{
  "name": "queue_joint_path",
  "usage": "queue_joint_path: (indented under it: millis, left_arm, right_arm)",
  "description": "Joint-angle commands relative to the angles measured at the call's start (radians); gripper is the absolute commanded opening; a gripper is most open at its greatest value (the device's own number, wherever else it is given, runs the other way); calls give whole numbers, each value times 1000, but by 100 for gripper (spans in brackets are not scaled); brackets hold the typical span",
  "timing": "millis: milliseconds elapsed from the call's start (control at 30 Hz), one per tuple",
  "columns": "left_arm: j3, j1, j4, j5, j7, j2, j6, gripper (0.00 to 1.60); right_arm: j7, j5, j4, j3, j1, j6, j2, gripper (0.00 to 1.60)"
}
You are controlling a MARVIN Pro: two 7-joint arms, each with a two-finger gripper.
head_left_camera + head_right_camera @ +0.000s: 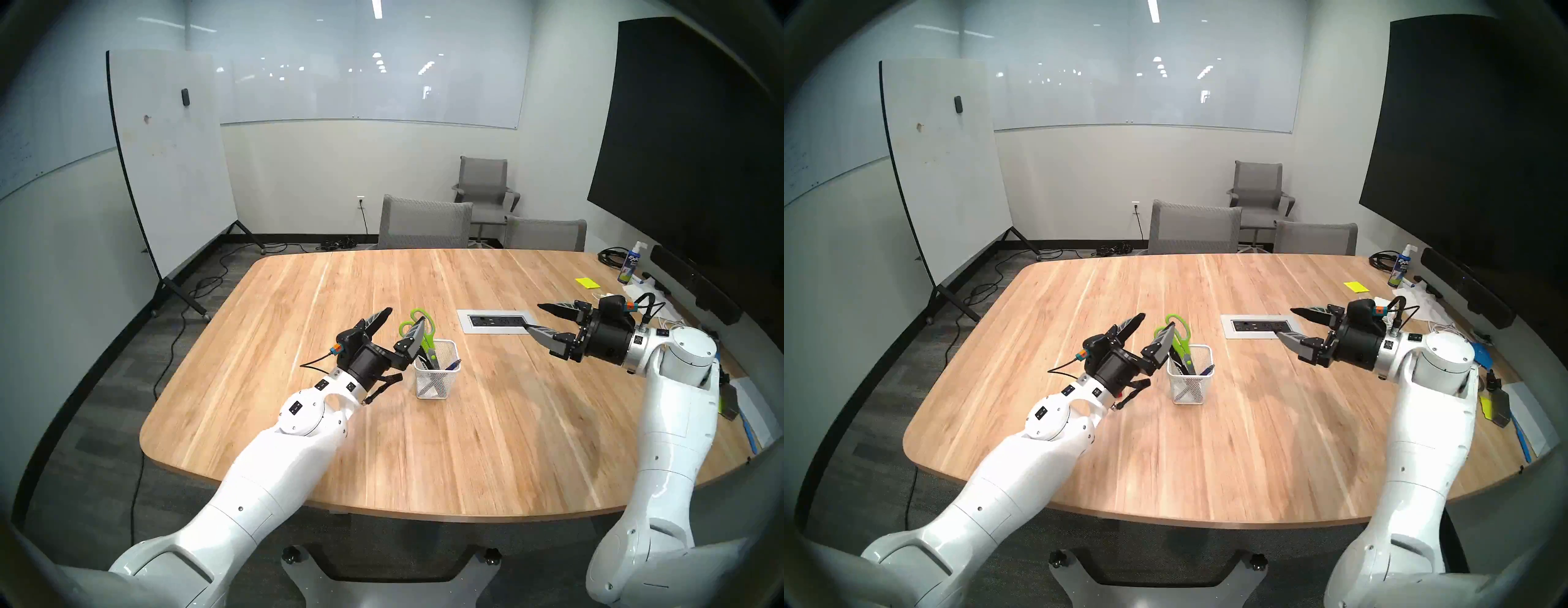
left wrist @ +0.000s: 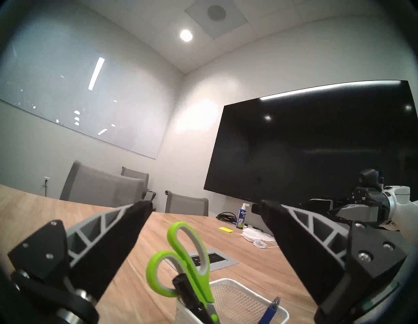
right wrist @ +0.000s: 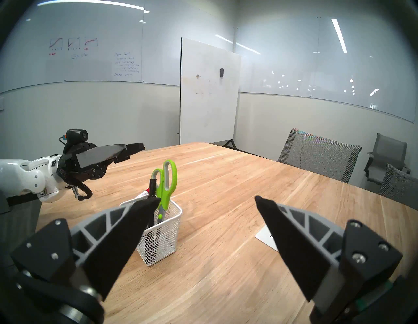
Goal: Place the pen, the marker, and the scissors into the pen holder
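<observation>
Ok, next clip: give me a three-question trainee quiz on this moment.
1. True or false: the lime-green-handled scissors stand blades-down inside the white wire-mesh pen holder.
2. Which is shut: A left gripper, B right gripper, C neither?
3. Fill in: the slim blue pen leans on the holder's ____.

Key: 1 true. 2 C, both stand open and empty. 3 rim.
</observation>
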Motion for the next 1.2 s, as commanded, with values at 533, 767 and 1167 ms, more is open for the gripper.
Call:
queue_joint_path:
  millis: [533, 767, 1167]
  left_arm:
    - [-145, 178, -323, 55, 188, 221, 189, 160]
    - [-187, 243, -407, 26, 279, 281, 327, 160]
    - [-166, 258, -480, -150, 469, 304, 575, 160]
  right_arm:
    - [-1, 6, -15, -2, 14, -1, 2, 160]
    - [-1, 6, -16, -2, 14, -1, 2, 160]
    - [-1, 7, -17, -2, 14, 0, 2, 160]
